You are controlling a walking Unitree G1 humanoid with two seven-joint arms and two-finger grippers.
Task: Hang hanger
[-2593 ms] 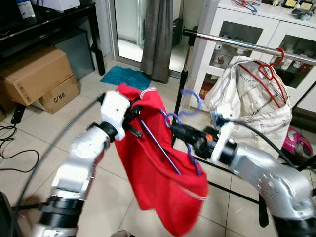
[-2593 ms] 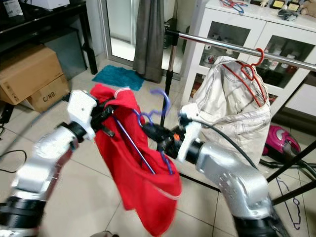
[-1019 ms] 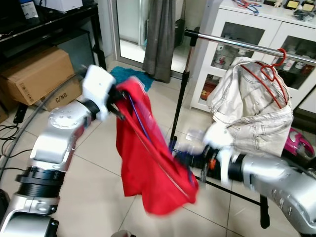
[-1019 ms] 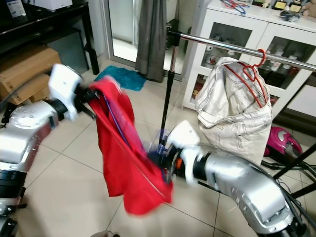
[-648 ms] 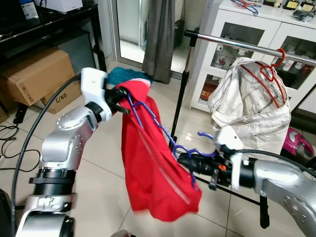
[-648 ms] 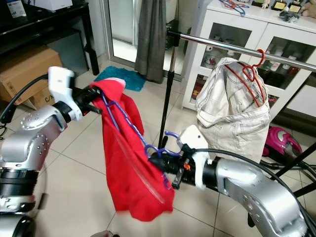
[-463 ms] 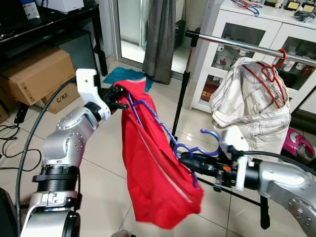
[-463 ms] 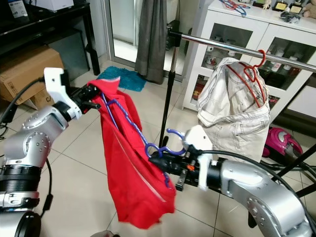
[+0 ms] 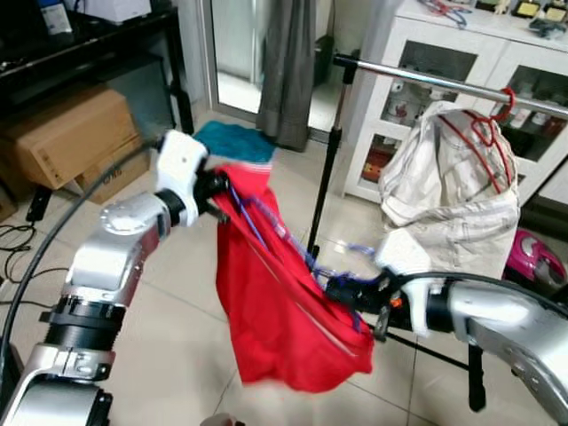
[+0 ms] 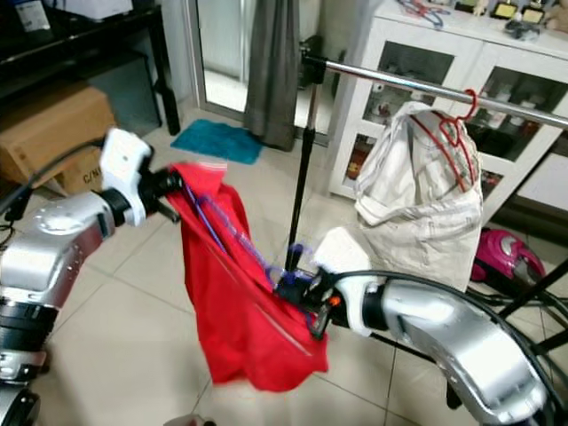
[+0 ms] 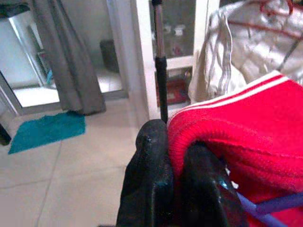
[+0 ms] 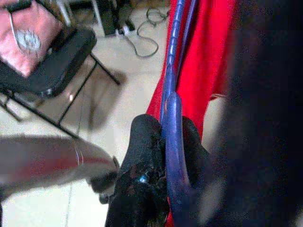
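Right gripper dropped; hanger slopes toward it; both jaws clamped.

A home: tiled floor, clothes rail, white cabinet, curtain.

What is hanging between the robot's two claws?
A red garment on a purple hanger stretches from the left claw to the right claw, seen in both eye views.
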